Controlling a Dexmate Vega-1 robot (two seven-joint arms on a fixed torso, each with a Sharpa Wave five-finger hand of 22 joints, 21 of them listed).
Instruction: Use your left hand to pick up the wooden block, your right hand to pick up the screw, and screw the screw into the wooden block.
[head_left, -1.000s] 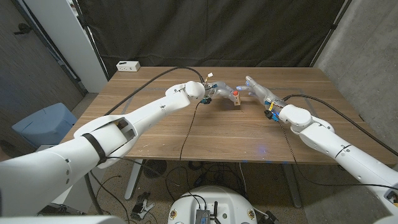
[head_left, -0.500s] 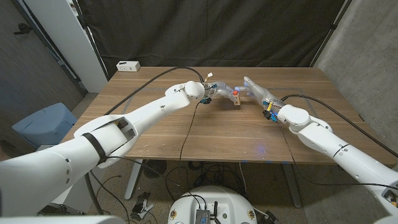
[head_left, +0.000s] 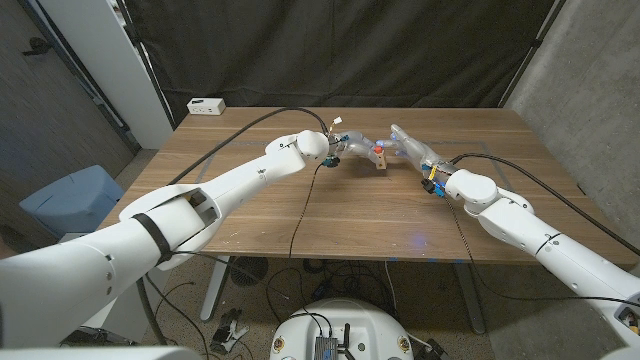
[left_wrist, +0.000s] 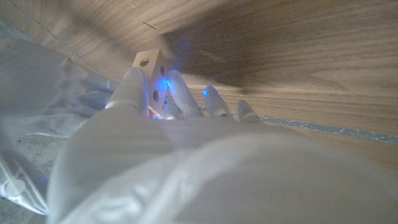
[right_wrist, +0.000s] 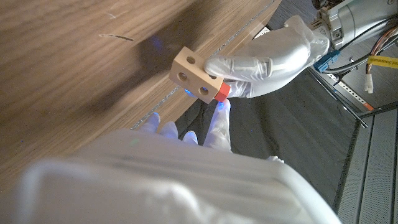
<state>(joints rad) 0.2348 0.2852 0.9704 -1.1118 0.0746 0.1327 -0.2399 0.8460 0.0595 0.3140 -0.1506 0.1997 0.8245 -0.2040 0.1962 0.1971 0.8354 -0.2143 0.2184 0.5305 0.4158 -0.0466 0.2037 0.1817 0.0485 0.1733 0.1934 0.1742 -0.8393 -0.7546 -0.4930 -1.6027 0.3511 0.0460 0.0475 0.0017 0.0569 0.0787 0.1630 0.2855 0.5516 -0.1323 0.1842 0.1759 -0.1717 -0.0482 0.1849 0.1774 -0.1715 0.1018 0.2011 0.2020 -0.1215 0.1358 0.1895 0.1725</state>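
1. Two hands meet at the upper middle of the head frame, over the far part of the wooden worktop (head_left: 350, 205).
2. The left hand (head_left: 352, 147) holds the wooden block (head_left: 381, 157) between thumb and fingers — the block is lifted, its drilled holes showing in both wrist views.
3. The red-headed screw (right_wrist: 221, 93) sits at the block's end.
4. The right hand (head_left: 412, 146) reaches it, fingertips (right_wrist: 221, 118) touching the screw; whether they pinch it, I cannot tell.
5. A white box (head_left: 206, 105) lies at the worktop's far left corner.

No legible text anywhere.
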